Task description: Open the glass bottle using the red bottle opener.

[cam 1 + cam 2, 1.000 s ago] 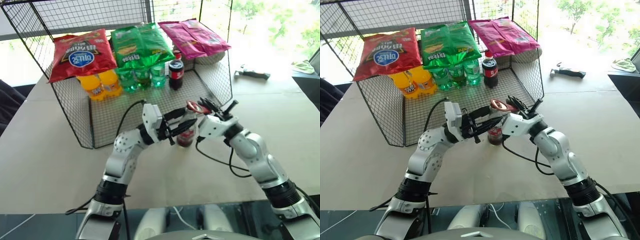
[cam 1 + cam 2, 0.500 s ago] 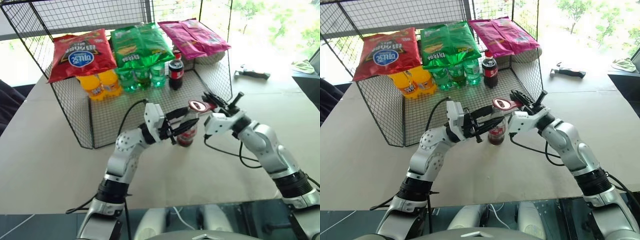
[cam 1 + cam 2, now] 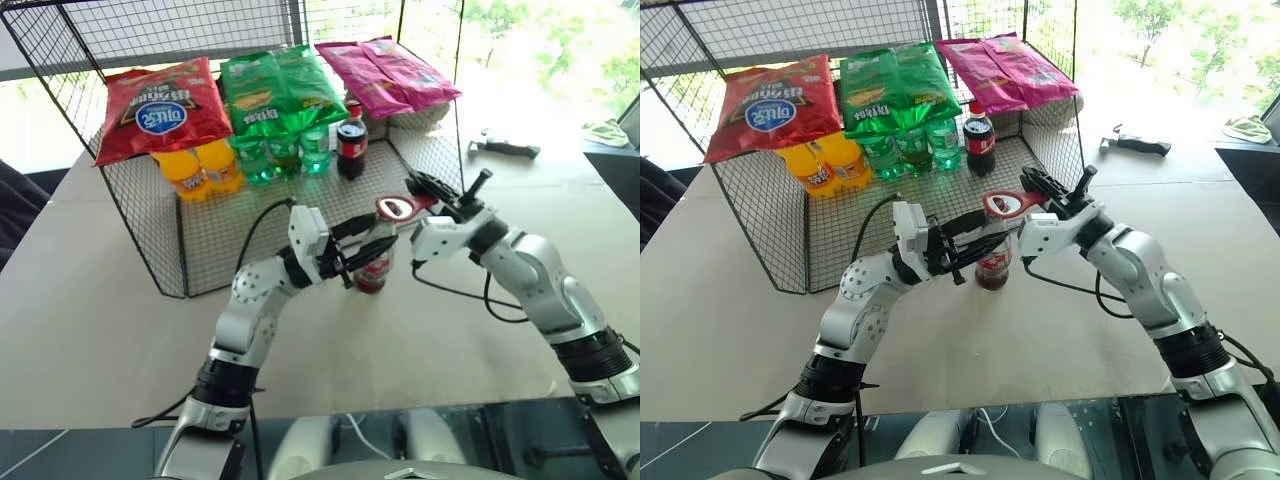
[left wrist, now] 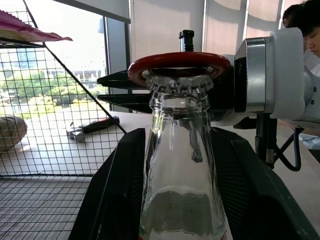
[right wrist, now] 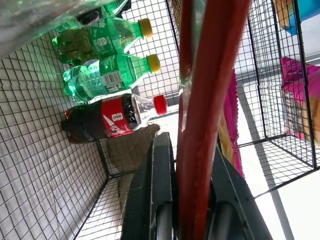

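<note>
Near desk centre, my left tool grips glass bottle, upright. My right tool clamps red bottle opener from right; ring over cap, handle lying rightward. Cap still on, lever up next.

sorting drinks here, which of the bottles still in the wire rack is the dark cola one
The dark cola bottle with the red cap and red label, at the right end of the row, beside the green bottles; the orange bottles stand left.
</note>
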Controlling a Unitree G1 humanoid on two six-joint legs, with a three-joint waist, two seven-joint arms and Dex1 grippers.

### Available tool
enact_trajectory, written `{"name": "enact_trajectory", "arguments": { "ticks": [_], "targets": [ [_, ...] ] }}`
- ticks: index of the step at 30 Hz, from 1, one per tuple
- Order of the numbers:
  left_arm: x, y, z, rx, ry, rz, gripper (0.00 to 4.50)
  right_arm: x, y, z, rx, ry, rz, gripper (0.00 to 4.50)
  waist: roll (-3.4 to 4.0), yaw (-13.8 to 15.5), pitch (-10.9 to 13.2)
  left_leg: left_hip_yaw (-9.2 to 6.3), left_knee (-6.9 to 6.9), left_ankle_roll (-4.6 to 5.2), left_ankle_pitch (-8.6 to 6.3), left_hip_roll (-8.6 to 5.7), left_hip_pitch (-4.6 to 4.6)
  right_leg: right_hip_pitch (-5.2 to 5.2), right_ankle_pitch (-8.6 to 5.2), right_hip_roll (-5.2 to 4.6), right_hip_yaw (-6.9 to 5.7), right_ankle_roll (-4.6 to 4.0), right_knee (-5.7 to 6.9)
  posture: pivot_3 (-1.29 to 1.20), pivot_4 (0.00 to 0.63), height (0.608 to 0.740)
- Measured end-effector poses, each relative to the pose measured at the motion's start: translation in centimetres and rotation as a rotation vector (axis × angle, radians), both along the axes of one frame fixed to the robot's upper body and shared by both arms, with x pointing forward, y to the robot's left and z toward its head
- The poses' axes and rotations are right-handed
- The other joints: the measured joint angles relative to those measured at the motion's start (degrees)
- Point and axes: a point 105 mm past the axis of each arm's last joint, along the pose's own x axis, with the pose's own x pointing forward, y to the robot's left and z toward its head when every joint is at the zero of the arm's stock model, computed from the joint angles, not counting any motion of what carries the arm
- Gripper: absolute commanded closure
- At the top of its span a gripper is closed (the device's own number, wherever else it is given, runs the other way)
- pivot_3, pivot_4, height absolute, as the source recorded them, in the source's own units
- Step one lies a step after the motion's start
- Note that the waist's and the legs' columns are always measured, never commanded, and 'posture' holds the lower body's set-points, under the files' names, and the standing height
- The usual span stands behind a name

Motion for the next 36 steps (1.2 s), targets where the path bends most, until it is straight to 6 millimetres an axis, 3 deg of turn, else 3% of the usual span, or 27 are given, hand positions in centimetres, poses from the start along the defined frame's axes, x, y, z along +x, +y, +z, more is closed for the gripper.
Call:
{"name": "enact_trajectory", "arguments": {
  "ticks": [15,26,36],
  "targets": [
    [0.0,0.1,0.0,-0.002,-0.001,0.002,2.56,0.2,-0.5,1.5,0.015,-0.064,-0.019,4.50,0.00,-0.12,0.00,0.03,0.00,0.00,0.00,0.01,0.00,0.01,0.00,0.00,0.02,0.00,0.00,0.00,0.150,0.740],
    [-0.1,0.1,-0.1,-0.001,0.000,0.003,2.56,-0.6,1.1,-3.0,0.111,0.186,0.031,4.50,0.01,-0.05,0.00,0.01,0.00,0.00,0.00,0.01,0.02,0.01,0.00,0.00,0.02,0.00,0.01,0.00,0.150,0.740],
    [-0.1,0.2,-0.2,0.001,-0.001,0.002,2.56,-1.0,1.3,-3.3,0.104,0.197,0.040,4.50,0.00,0.02,-0.02,0.00,0.01,0.00,0.00,0.00,0.05,0.03,0.00,0.00,0.00,0.00,0.02,0.00,0.150,0.740]
  ]
}}
